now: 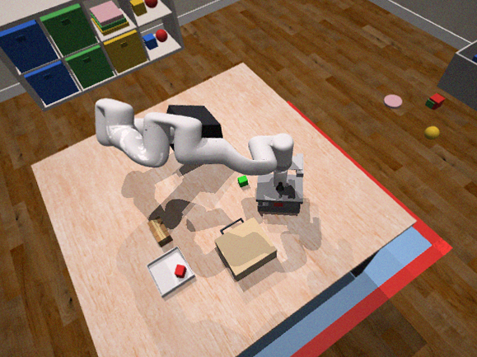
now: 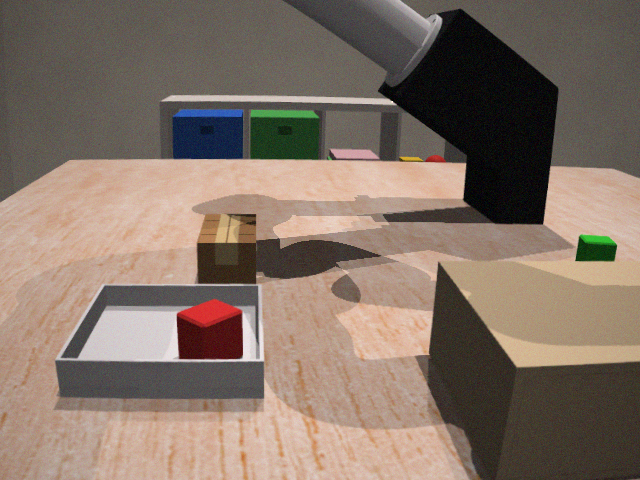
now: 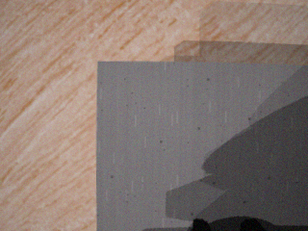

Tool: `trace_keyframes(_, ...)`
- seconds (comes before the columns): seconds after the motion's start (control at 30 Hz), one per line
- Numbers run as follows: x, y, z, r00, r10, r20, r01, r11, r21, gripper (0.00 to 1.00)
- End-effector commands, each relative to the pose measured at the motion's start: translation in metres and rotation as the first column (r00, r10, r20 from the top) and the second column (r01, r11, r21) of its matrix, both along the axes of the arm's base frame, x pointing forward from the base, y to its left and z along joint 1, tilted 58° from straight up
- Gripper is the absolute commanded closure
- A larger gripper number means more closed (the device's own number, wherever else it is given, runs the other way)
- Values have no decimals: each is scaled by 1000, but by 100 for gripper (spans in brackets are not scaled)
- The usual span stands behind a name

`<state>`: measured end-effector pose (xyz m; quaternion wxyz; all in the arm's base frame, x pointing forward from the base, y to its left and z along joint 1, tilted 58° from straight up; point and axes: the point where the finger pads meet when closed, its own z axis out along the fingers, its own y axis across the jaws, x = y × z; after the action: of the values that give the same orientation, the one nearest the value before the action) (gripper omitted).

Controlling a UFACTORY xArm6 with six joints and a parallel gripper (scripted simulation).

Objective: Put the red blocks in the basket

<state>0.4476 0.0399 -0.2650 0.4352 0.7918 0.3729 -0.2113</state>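
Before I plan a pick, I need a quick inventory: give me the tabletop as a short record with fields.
end effector: shut on the flat grey metal lid
grey metal box: under the lid, a red patch showing in the gap
shallow light-grey basket: holds one small red block
light wooden cabinet: drawer appears shut, front unseen
brown taped cardboard box: beside the basket
small green block: on the table, outside the basket
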Motion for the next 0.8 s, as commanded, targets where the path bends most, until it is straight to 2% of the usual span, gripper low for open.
trace_keyframes(0.0,2,18,11,1000,2,4,-2,1000,2,100)
trace_keyframes(0.3,2,37,23,1000,2,4,-2,1000,2,100)
trace_keyframes(0.77,2,44,28,1000,2,4,-2,1000,2,100)
